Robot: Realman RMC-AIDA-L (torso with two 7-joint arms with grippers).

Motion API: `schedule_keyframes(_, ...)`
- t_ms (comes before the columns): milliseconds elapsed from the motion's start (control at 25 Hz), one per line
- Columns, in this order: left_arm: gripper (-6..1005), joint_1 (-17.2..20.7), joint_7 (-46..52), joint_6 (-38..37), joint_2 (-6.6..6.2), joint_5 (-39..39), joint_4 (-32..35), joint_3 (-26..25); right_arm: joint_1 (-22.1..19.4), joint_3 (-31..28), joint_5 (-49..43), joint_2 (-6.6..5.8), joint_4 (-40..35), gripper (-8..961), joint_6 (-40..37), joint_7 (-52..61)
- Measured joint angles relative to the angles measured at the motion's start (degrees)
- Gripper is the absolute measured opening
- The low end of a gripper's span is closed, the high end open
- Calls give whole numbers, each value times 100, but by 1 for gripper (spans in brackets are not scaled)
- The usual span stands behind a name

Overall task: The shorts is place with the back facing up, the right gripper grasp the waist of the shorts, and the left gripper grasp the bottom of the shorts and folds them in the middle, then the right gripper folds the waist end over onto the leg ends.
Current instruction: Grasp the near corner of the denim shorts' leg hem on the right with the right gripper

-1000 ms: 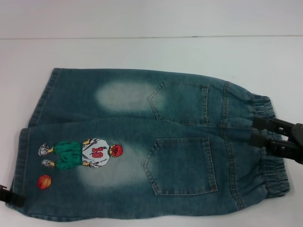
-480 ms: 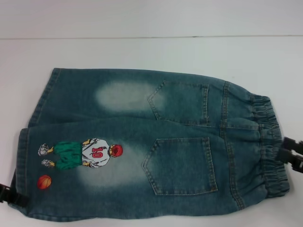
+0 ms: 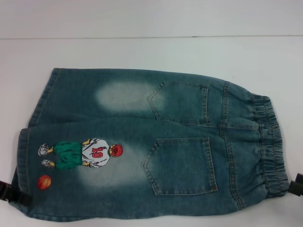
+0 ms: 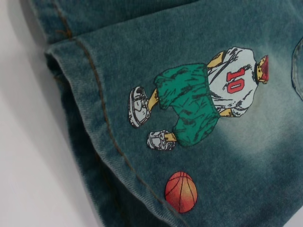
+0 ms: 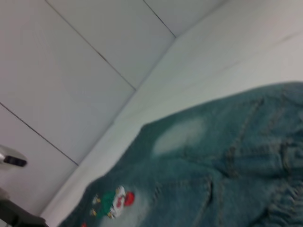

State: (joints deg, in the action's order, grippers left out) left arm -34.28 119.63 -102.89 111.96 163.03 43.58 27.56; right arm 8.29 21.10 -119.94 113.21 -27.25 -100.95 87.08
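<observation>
Head view crops both grippers: left gripper (image 3: 9, 191) by the shorts' (image 3: 142, 142) hem, right gripper (image 3: 297, 184) by waistband, jaws unreadable.

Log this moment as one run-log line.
blue washed-denim shorts: flat, back up, unfolded | left gripper: at leg hem | right gripper: beside elastic waistband

In the head view only a sliver of the black left gripper (image 3: 8, 191) shows at the left edge, low in the picture, its dark tip lying against the stitched hem at the bottom of the blue washed-denim shorts (image 3: 142, 142); whether its fingers are parted or closed is hidden. The blocky all-black right gripper (image 3: 297, 185) shows as a small dark corner at the right edge, just beside the gathered elastic waistband, and how its fingers stand is likewise hidden.
</observation>
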Motion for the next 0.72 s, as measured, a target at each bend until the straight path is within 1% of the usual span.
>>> schedule_keyframes(360, 69, -37, 21, -12, 15, 0, -36, 13, 98, 17, -266, -62, 0, 864, 310, 263)
schedule_keyframes(720, 68, -50, 25, 29, 18, 18, -56, 13, 302, 31, -294, -79, 1, 864, 405, 378)
